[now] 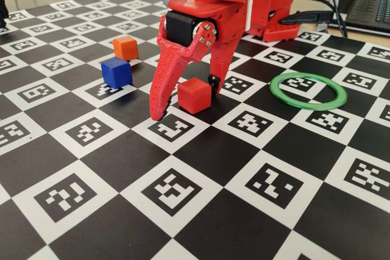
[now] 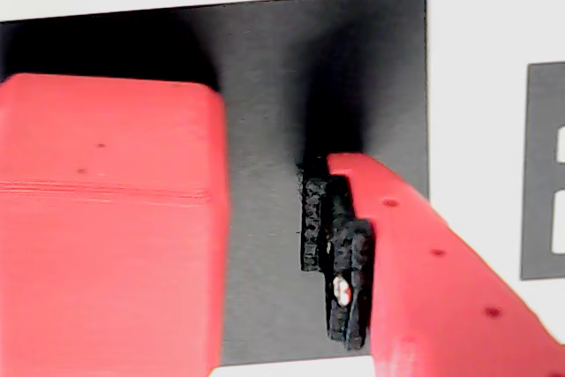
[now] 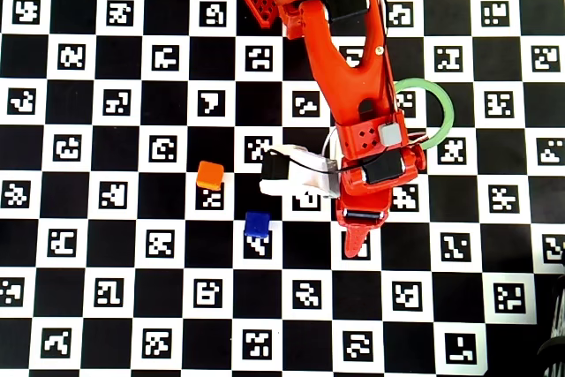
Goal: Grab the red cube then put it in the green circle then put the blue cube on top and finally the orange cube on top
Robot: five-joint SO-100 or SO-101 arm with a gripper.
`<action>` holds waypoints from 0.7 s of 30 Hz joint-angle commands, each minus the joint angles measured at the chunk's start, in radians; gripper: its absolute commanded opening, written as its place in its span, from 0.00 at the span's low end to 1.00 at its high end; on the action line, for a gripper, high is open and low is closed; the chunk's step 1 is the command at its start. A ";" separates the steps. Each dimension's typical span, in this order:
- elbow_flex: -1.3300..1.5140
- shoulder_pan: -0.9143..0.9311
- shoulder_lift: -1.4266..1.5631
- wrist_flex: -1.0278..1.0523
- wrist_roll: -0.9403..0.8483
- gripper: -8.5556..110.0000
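Note:
The red cube (image 1: 194, 95) sits on a black square of the board. My gripper (image 1: 186, 98) is open and lowered around it, one finger on each side, tips at the board. In the wrist view the red cube (image 2: 106, 218) fills the left, and the black pad of one finger (image 2: 340, 253) stands a small gap to its right, not touching. The blue cube (image 1: 116, 72) and the orange cube (image 1: 125, 47) lie to the left. The green circle (image 1: 308, 108) lies empty at the right. In the overhead view my gripper (image 3: 356, 240) hides the red cube.
The board is a black-and-white checker of printed markers (image 1: 173, 190). The arm's red base (image 1: 271, 4) stands at the back. A laptop (image 1: 365, 4) and cables lie beyond the board's far right edge. In the overhead view the arm covers part of the green circle (image 3: 448, 114).

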 commanded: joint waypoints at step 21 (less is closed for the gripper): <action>-0.078 0.025 0.017 -0.029 0.126 0.49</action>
